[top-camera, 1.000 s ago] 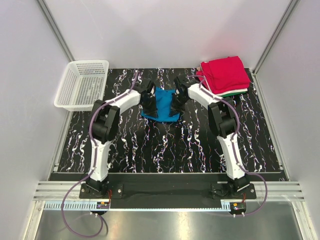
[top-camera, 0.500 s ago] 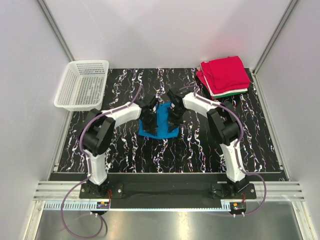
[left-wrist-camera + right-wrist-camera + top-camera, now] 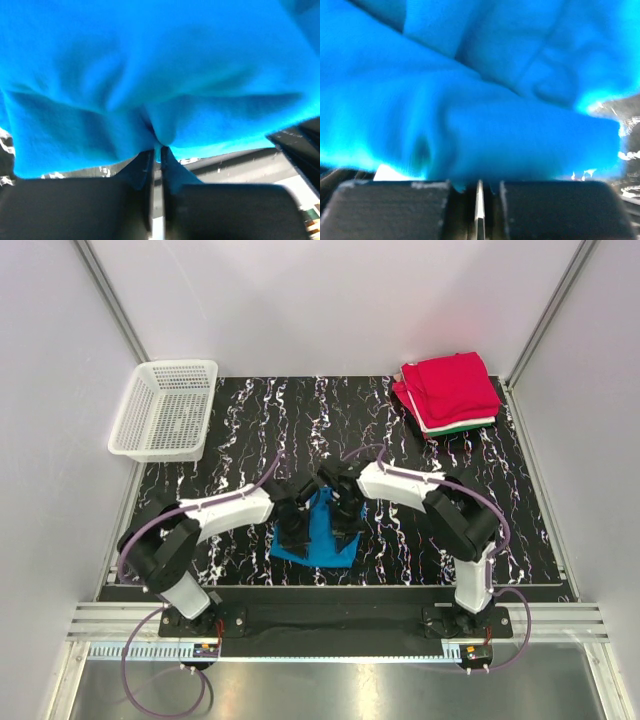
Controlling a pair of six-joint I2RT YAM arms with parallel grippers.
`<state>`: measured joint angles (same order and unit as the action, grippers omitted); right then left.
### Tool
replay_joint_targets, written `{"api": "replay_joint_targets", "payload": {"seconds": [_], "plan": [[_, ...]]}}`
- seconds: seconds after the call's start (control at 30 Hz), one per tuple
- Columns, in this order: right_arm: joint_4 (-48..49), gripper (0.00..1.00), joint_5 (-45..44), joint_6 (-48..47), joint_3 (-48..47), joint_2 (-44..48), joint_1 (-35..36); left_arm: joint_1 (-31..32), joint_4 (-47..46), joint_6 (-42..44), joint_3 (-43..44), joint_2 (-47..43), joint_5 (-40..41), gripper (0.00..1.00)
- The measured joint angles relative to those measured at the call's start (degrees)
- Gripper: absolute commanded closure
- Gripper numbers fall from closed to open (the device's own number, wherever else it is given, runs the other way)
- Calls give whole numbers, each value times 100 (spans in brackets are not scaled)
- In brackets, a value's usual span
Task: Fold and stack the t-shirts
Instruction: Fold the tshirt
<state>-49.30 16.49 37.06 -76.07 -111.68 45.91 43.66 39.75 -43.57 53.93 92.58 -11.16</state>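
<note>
- Overhead, the blue t-shirt [image 3: 325, 540] is a bright, rumpled patch of cloth, partly folded, on the black marbled surface [image 3: 520, 520]. It lies well apart from the folded stack [image 3: 450, 388], to that stack's left and nearer the arm bases. The stack is red on top, with green and white edges showing beneath. The left jaws and the right jaws are both down on the blue t-shirt, one at each side and close to each other. A white mesh basket [image 3: 125, 420] sits far to the left of the stack, at about the same depth.
- From the left wrist, the blue t-shirt [image 3: 160, 65] fills nearly the whole view as soft, creased cloth. A bunched fold of it runs down into the left jaws, which are pressed almost together and pinch it at their tips.
- From the right wrist, the blue t-shirt [image 3: 470, 100] is blurred, with a thick rolled fold lying across the view. The right jaws are pressed together, and the fold's lower edge is nipped between their tips.
</note>
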Motion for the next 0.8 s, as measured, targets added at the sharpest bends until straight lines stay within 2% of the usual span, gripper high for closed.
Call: {"api": "replay_joint_targets", "payload": {"seconds": [0.03, 0.07, 0.1, 0.17, 0.33, 0.37, 0.4, 0.47, 0.63, 0.77, 0.8], "plan": [[-24, 85, -35, 24, 28, 76, 42, 48, 90, -11, -17, -87, 4, 65], [-59, 82, -103, 31, 42, 168, 59, 72, 160, -9, -17, -175, 13, 59], [-83, 81, -192, 33, 39, 280, 57, 76, 225, 0, -2, -256, 39, 55], [-168, 70, -420, 24, -24, 546, 39, 72, 457, 33, 160, -367, 116, 50], [-505, 70, -957, -122, -999, 1141, 17, -39, 855, 221, 1252, -435, 295, 50], [-507, 67, -1034, -153, -1215, 1248, 13, -98, 866, 289, 1502, -459, 308, 50], [-520, 56, -1102, -190, -1386, 1351, 2, -186, 861, 343, 1692, -496, 321, 50], [-568, 55, -1182, -262, -1617, 1585, -33, -409, 863, 503, 1961, -621, 367, 50], [-616, 55, -1397, -444, -1239, 2124, -107, -1034, 981, 896, 1958, -914, 503, 49], [-619, 44, -1410, -509, -503, 2212, -151, -1384, 1075, 1117, 1620, -935, 544, 49], [-616, 44, -1410, -538, -343, 2194, -168, -1423, 1095, 1156, 1556, -935, 546, 49]]}}
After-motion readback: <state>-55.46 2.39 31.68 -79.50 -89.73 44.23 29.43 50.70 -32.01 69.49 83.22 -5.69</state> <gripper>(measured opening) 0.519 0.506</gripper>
